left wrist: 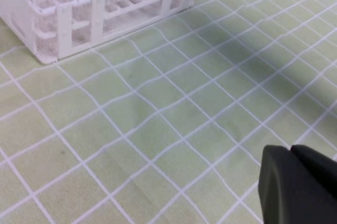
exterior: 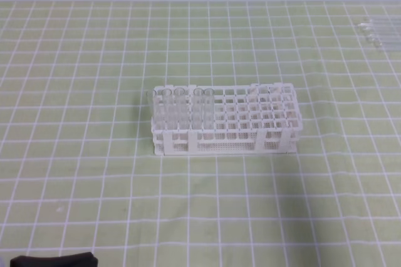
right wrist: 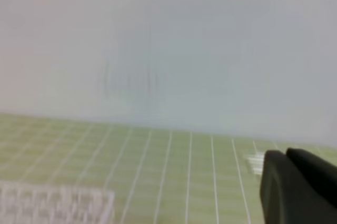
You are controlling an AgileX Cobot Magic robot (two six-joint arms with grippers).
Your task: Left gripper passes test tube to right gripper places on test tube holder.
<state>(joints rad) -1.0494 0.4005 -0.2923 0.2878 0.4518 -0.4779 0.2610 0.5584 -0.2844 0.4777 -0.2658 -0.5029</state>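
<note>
The white test tube holder stands mid-table, and its corner shows at the top left of the left wrist view. Several clear test tubes stand upright in its left columns. My left gripper hovers low over the checked mat in front of the holder, fingers pressed together with nothing between them. My right gripper is raised, shut and empty, with the holder blurred below and to its left. Neither gripper's fingers appear in the exterior high view.
More clear tubes lie loose at the mat's far right back corner. A black part of the left arm pokes in at the bottom left edge. A green checked mat covers the table.
</note>
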